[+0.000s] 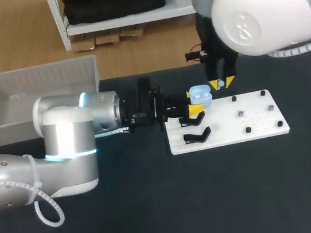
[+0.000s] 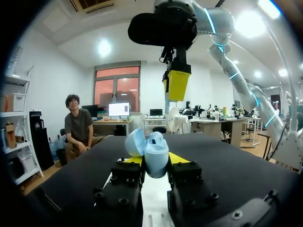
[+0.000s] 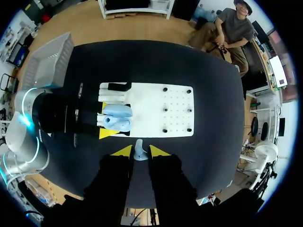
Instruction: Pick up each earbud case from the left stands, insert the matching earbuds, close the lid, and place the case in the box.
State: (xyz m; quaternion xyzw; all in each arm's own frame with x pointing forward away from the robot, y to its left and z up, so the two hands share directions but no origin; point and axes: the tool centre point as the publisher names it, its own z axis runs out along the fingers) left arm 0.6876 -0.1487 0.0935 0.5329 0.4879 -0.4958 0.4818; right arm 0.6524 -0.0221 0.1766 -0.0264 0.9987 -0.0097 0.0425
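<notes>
Your left gripper (image 2: 154, 161) is clamped on the pale blue earbud case (image 2: 156, 152), a yellow tip pressed to each side. The case's lid (image 2: 134, 142) stands open, tipped to one side. Just above and beyond the case hangs your right gripper (image 3: 140, 151), its fingers nearly together and pinching a small pale blue earbud (image 3: 138, 148). From that gripper the open case lies ahead of the tips and a little off to the side, not touching. Beneath the left gripper is the white board (image 1: 243, 121), with a black stand (image 1: 196, 136) just beside the left fingers. The box (image 1: 35, 87) sits well behind your left arm.
</notes>
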